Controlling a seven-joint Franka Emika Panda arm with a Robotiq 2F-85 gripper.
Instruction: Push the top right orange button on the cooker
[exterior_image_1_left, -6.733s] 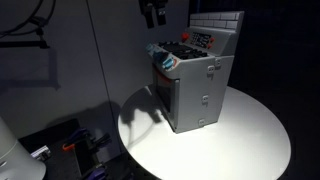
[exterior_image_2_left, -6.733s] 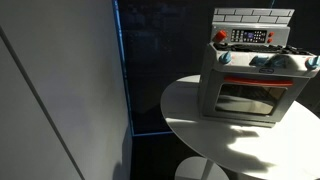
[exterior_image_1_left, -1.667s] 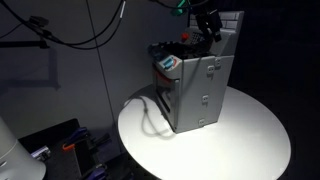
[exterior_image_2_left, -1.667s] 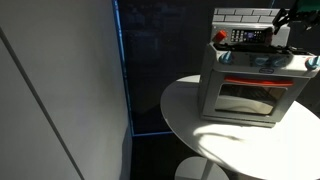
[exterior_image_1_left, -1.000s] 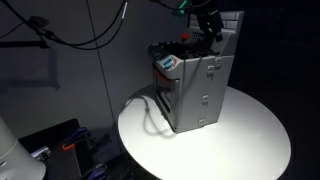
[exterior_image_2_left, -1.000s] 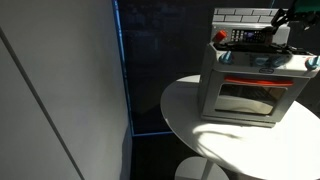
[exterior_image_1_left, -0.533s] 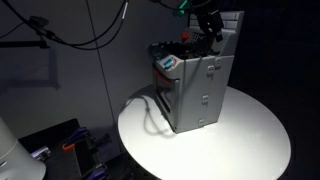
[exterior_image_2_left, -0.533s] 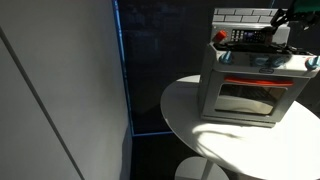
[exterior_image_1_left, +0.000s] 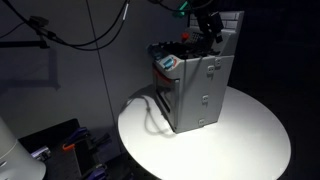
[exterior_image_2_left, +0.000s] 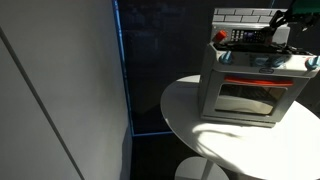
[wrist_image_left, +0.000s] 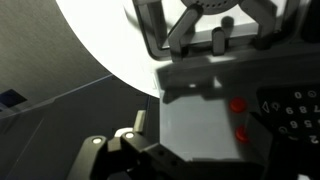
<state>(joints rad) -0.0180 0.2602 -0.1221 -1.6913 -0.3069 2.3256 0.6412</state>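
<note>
The cooker (exterior_image_1_left: 195, 88) is a boxy grey toy stove on a round white table (exterior_image_1_left: 230, 140). It has a white tiled back panel and a dark hob, and it shows in both exterior views (exterior_image_2_left: 252, 85). My gripper (exterior_image_1_left: 213, 37) hangs over the hob right in front of the back panel's control strip, at the cooker's far upper corner (exterior_image_2_left: 284, 22). In the wrist view two small orange buttons (wrist_image_left: 237, 104) (wrist_image_left: 241, 132) sit on the grey surface (wrist_image_left: 195, 115) beside a dark keypad. Whether a fingertip touches a button is hidden. The jaws are wide open.
The table's edge (exterior_image_2_left: 185, 125) lies a little in front of the cooker. A tall pale panel (exterior_image_2_left: 60, 90) stands beside the table. Cables (exterior_image_1_left: 80, 30) hang behind the arm. Dark clutter (exterior_image_1_left: 75, 145) lies on the black stand by my base.
Over the last second nothing has visibly moved. Since the earliest frames the gripper has come from above the hob's near side to the back panel.
</note>
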